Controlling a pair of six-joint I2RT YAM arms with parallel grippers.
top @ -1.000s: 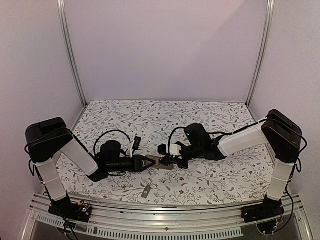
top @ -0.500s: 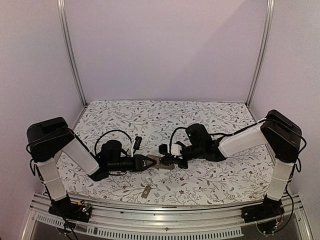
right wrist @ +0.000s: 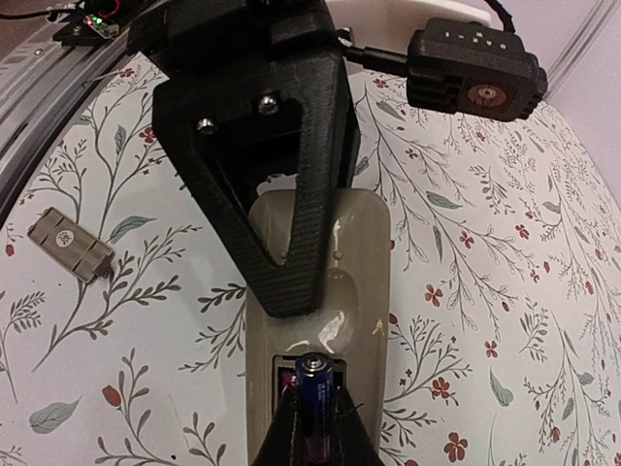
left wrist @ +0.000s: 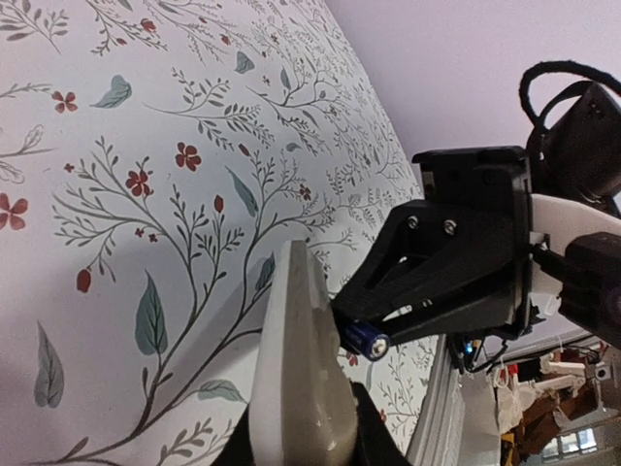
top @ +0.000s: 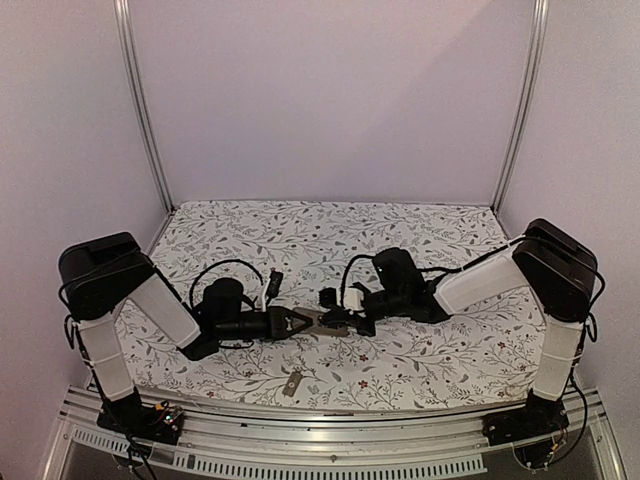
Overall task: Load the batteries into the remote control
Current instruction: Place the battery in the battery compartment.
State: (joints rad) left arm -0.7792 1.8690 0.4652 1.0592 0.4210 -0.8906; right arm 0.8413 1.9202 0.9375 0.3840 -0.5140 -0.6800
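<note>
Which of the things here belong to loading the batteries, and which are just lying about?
In the job:
remote control, held by the left pincer
battery, held by the right pincer

Lying about:
small grey cover piece, flat on the floral cloth

The bench [top: 330, 225] has a floral-patterned surface. One small grey-tan cover piece [top: 291, 383] lies flat on it at lower centre, near the front edge.
</note>
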